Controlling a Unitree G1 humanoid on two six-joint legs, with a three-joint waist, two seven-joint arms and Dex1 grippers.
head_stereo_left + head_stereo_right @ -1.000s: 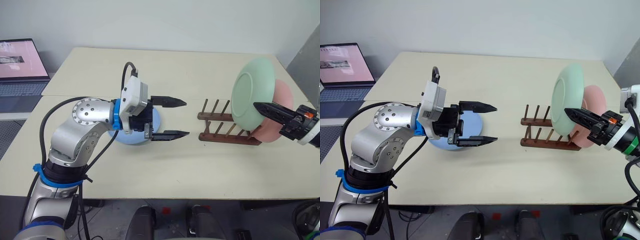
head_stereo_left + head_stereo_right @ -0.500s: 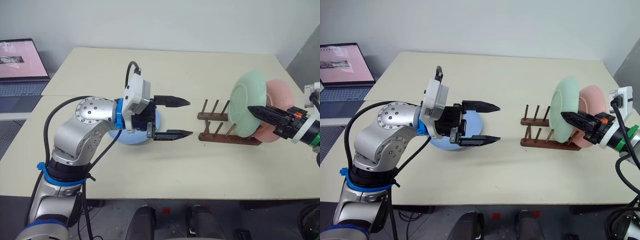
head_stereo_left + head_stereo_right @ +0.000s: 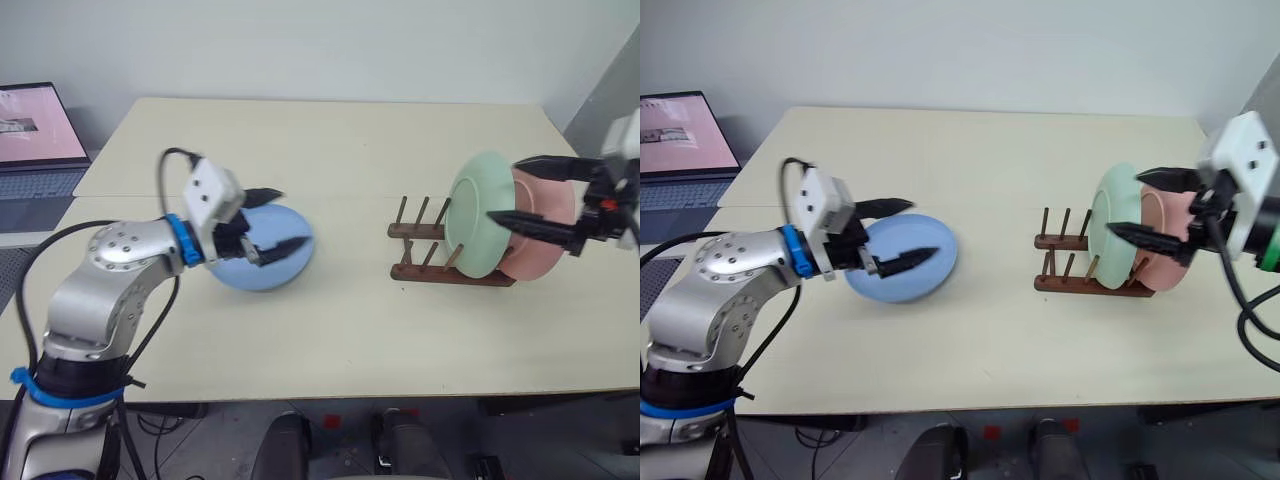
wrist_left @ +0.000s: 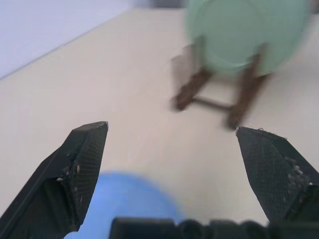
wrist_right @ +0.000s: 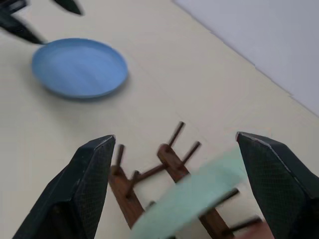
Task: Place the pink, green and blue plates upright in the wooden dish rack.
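Mint-green plate (image 3: 472, 212) newly upright in dark rack (image 3: 420, 262); matte, round

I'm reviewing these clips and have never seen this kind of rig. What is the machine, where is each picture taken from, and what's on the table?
This is a humanoid robot with two arms, each ending in a gripper of two black fingers. The two wide pictures come from cameras on its head, looking down over a table. The two close-ups come from cameras on the wrists, looking along each gripper's fingers.

On the table a wooden dish rack holds the green plate and, behind it, the pink plate, both upright. The blue plate lies flat.

The right gripper is open, its fingers on either side of the green plate's edge, holding nothing. The left gripper is open over the blue plate, not gripping it.
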